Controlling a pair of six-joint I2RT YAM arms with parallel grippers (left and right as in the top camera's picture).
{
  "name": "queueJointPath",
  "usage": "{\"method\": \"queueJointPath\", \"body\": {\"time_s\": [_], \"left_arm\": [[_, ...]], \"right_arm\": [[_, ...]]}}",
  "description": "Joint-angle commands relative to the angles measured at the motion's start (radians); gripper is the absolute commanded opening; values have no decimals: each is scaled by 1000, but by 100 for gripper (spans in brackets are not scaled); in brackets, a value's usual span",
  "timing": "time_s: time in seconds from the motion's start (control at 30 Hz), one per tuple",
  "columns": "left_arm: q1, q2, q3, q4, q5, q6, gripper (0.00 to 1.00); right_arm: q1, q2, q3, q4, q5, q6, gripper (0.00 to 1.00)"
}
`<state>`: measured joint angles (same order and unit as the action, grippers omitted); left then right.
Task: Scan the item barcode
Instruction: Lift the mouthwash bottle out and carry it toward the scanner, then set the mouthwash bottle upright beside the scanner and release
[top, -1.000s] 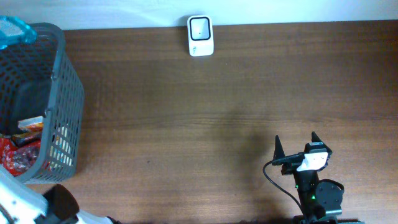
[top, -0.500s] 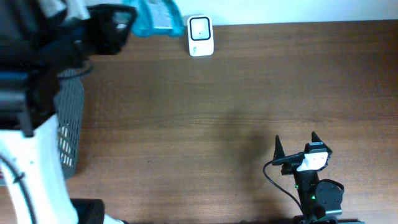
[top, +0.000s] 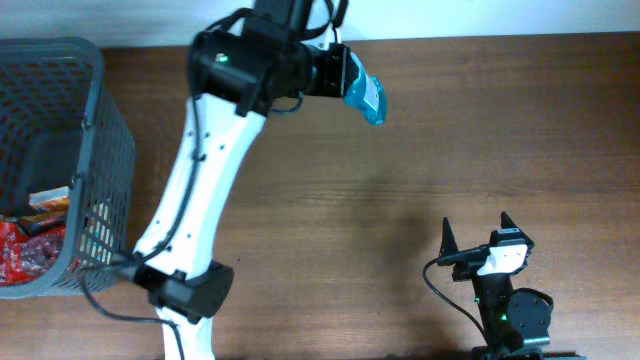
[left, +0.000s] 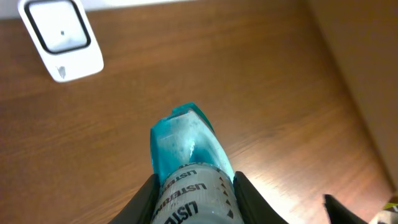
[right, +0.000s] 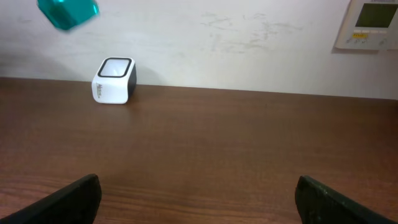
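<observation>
The translucent blue mouthwash bottle is now seen carried across from the grey plastic mesh basket, where it was a second ago, to a spot in the air over the far edge of the brown wooden bench. It is gripped round its cap by the left jaws, bottom end pointing forward and down. The small white box scanner with the dark window is found near it, below and to one side. In the overhead view the scanner is hidden by the white left arm. The carrying step is judged nearly done, with presenting the barcode still left. The printed label is turned up toward the wrist camera, and whether the barcode faces the scanner window cannot be told.

The right jaws are held wide open and empty at the near edge of the bench, well apart from the bottle. Red packets are left in the basket. A pale wall panel is seen behind the bench. Nothing is seen between bottle and scanner.
</observation>
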<state>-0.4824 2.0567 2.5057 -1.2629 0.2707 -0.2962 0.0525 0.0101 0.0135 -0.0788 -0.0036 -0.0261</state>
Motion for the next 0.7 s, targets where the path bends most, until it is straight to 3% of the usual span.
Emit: {"method": "queueJointPath", "body": {"time_s": [0.0, 0.27, 0.47, 0.67], "left_arm": [[-35, 60, 21, -6, -91, -5, 4], [-118, 258, 21, 10, -168, -2, 5], [-178, 305, 18, 42, -438, -2, 8], [-200, 328, 14, 60, -452, -1, 11]], "right_arm": [[6, -6, -8, -3, 5, 4, 98], [6, -6, -8, -3, 5, 4, 98], [6, -6, -8, -3, 5, 4, 98], [6, -6, -8, -3, 5, 4, 98]]}}
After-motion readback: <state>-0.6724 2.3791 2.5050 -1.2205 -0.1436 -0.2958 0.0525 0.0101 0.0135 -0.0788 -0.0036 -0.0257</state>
